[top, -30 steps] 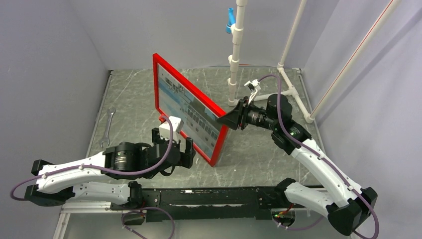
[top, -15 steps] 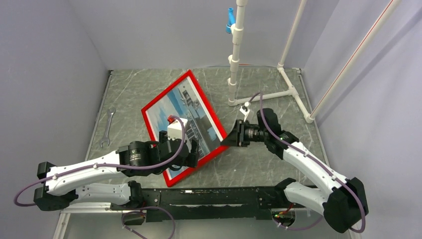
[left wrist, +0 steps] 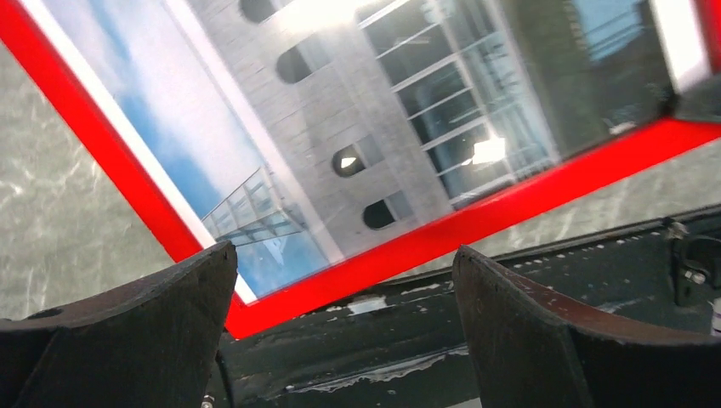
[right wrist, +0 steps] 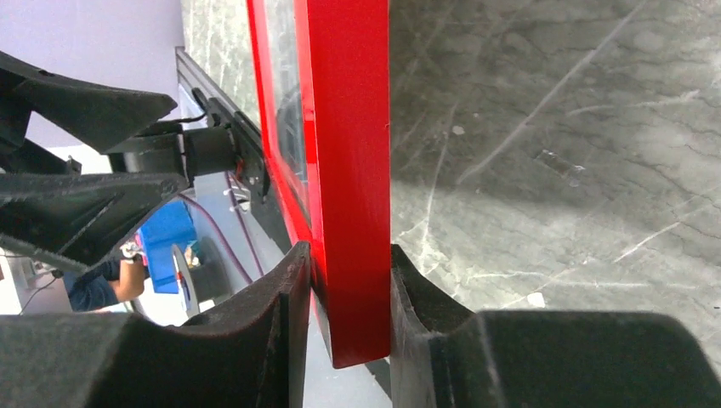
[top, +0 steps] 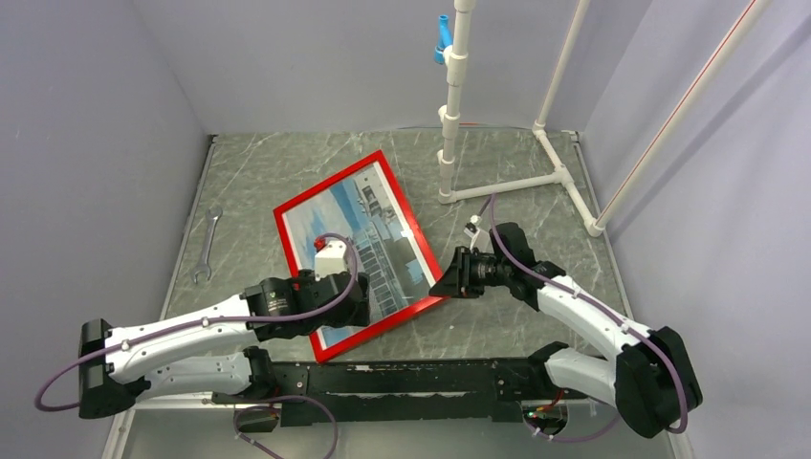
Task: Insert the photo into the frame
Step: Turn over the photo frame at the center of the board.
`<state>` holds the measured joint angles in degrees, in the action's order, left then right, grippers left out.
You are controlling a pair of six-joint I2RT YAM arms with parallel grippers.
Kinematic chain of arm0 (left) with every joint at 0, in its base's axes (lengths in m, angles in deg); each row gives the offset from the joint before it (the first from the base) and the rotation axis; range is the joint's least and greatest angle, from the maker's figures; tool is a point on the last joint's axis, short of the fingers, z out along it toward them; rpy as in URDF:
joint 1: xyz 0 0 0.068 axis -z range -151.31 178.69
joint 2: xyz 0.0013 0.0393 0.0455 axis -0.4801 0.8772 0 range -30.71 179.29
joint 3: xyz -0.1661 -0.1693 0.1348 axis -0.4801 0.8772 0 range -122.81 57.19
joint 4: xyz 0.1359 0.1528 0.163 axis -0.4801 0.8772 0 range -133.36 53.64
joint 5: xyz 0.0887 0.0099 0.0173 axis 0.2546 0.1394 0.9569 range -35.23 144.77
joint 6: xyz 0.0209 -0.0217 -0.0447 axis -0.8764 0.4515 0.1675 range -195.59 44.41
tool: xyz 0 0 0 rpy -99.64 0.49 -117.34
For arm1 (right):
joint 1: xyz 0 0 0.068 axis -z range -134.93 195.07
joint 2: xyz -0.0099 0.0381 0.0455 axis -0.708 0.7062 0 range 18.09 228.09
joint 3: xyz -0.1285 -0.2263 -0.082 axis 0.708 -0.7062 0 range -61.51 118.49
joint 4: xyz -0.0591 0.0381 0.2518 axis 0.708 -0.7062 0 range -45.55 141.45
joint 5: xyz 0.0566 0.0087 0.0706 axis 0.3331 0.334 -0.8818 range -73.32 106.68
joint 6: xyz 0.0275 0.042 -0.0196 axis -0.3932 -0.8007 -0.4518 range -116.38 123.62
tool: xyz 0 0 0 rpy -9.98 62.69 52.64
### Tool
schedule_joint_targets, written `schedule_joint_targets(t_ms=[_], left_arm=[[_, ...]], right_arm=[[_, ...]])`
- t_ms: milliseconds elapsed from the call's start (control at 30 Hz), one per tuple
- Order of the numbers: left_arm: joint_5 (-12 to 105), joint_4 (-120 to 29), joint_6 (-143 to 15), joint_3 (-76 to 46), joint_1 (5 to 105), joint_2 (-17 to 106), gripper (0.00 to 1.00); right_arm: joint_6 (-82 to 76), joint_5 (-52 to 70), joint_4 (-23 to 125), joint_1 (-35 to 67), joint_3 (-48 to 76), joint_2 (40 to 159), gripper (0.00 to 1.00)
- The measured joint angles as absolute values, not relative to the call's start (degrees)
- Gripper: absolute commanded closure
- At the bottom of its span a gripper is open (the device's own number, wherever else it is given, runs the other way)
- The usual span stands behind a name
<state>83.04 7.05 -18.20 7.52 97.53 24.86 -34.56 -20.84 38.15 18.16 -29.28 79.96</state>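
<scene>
Overhead looks down; both wrist views close, sharing the frame (top: 330, 182)

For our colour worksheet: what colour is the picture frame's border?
Glossy red; the frame shows best from the top external view.

Your left arm (top: 182, 330) and right arm (top: 583, 316): white shells, black joints, a purple cable (top: 335, 235) run along each. Fingers (left wrist: 127, 331) matt black wedges, pale-scuffed. White camera box (top: 331, 258) on the left wrist.

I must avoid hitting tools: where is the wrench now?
In the top view, the wrench lies at the left edge of the table, left of the red frame and apart from it.
</scene>
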Motion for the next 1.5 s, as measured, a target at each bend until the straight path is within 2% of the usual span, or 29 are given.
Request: schedule_joint_targets(t_ms=[367,467,533,633,667,700,800,1000,1067,1200,1500], left_arm=[[75.1,1.5,-13.3,24.7,85.0,16.8,0.0],[72.5,0.1,-12.8,28.6,81.6,16.2,0.01],[71.2,-0.7,-12.7,30.3,79.3,16.1,0.01],[68.6,-1.7,-12.8,30.7,76.1,15.4,0.01],[67.8,-2.0,-12.8,30.8,75.2,15.2,0.01],[67.4,-2.2,-12.9,30.9,74.7,15.2,0.01],[66.1,-3.4,-13.0,31.1,73.4,15.1,0.0],[65.0,-4.1,-13.1,31.3,72.4,14.5,0.01],[64.9,-4.0,-13.2,31.4,72.4,14.0,0.01],[65.2,-2.1,-13.9,31.2,72.3,13.6,0.01],[66.6,6.7,-14.8,31.2,72.3,13.7,0.01]], right_arm=[[-36.2,-18.2,48.0,18.2,-35.6,85.5,0.99],[-36.0,-16.7,48.8,18.2,-35.6,87.2,0.84],[-36.0,-15.6,49.2,18.1,-35.6,87.9,0.69],[-36.1,-13.0,50.3,18.0,-35.6,88.5,0.62],[-36.1,-12.1,50.5,18.0,-35.6,88.6,0.58],[-36.2,-11.4,50.8,17.9,-35.6,88.6,0.48],[-34.6,-6.6,50.0,17.5,-35.7,88.8,0.41],[-32.1,-1.1,47.6,17.7,-35.3,89.8,0.12],[-32.0,-0.5,47.7,17.6,-35.1,89.5,0.05],[-31.5,1.4,47.9,17.6,-34.8,89.0,0.01],[-27.4,2.1,44.3,17.1,-30.9,92.3,0.0]])
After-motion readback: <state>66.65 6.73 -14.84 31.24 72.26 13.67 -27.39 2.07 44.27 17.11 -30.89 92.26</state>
